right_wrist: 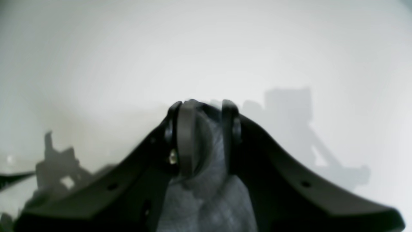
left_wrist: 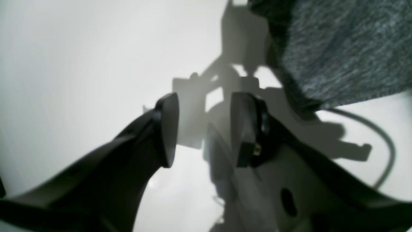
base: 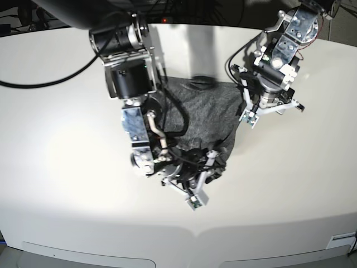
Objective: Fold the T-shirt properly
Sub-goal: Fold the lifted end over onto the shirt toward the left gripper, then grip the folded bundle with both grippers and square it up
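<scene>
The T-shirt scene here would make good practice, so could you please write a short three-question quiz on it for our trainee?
1. True or false: the right gripper is shut on grey fabric of the T-shirt.
2. In the left wrist view, what lies between the pads of the left gripper?
A. a sleeve
B. nothing, only bare table behind
C. a cable
3. Fill in: in the left wrist view the shirt lies toward the upper ____ of the open gripper.

Key: 1 false; 2 B; 3 right.
</scene>
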Controlling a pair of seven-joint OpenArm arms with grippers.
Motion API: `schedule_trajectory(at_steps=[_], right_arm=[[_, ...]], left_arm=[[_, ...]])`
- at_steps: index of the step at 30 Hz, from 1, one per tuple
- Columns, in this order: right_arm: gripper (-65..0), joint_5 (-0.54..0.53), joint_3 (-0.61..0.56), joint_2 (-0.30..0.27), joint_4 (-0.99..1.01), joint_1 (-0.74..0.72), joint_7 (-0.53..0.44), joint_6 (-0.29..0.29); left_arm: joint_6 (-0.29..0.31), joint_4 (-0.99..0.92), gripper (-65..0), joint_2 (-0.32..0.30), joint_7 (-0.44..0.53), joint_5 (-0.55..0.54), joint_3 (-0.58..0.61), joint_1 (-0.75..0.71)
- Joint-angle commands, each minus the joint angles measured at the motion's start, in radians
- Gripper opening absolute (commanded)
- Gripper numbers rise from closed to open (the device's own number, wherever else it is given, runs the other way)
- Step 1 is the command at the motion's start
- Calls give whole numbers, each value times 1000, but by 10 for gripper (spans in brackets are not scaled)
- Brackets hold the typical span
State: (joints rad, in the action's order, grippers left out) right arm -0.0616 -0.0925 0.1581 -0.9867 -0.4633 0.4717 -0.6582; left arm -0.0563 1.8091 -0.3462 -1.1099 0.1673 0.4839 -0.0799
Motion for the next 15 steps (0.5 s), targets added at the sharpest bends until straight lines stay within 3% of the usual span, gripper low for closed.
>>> schedule_trajectory(at_steps=[1,4,8,15], right_arm=[[-499,6,2,-1,17,-46,-43,20],[-499,6,-21,-1,109,-89,-106,33],[-499,2,-16,-1,127,-119,-117,30],[-499,18,8,-1,125,-146,-5,27]], left_arm=[[-9,18,-392,-3,8,15,-5,11],[-9,18,-392,-1,4,15,-5,11],[-9,18,-392,-1,7,15,-5,11],[-5,119,-392,-1,79,-79,-5,-7]])
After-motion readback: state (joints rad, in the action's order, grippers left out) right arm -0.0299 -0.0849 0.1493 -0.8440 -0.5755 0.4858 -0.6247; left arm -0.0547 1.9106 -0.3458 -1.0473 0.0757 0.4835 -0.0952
